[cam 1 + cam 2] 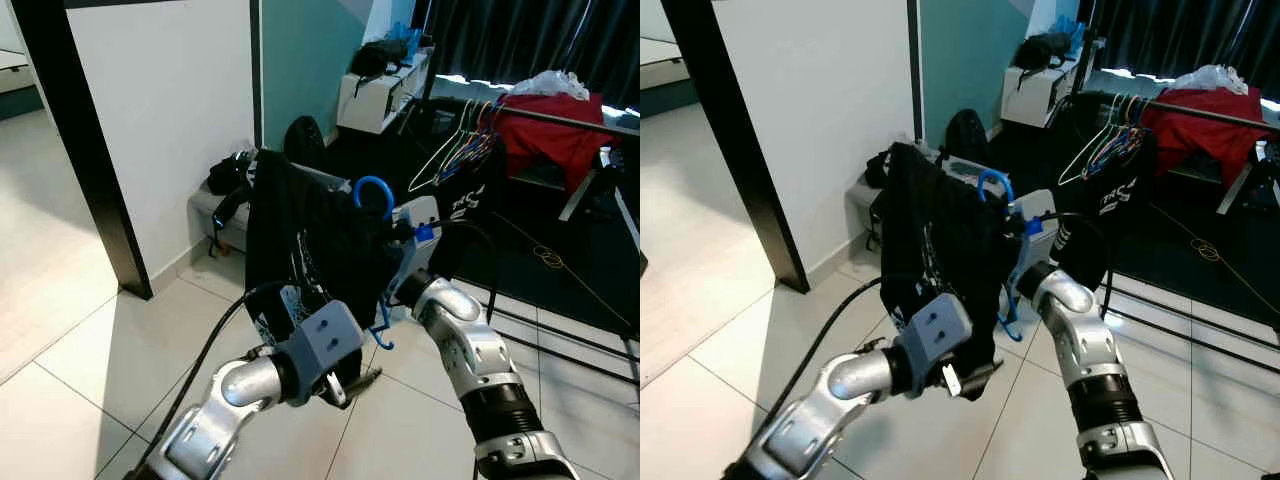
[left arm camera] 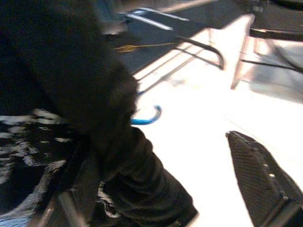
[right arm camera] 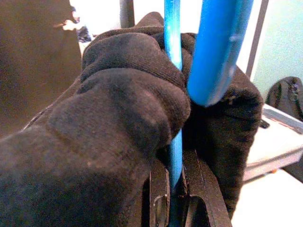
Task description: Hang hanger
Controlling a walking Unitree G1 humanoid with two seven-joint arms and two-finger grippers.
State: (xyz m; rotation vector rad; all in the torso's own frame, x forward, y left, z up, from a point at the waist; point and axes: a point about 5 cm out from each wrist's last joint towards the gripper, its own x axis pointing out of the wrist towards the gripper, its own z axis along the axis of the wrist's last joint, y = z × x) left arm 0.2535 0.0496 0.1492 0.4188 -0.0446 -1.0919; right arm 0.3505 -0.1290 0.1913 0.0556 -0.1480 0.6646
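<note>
Two black fingers of the right gripper point(image 3: 174, 201) are clamped on the neck of the blue hanger point(image 1: 373, 194), the black garment point(image 1: 310, 245) draped below it. Beneath, the left gripper point(image 1: 970, 377) is open beside the garment. Well beyond both stands the clothes rack point(image 1: 570, 120); carrying and hooking on seem still to come.

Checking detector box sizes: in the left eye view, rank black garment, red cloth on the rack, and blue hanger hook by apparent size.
1. black garment, though it's nearest the camera
2. red cloth, farther back
3. blue hanger hook
</note>
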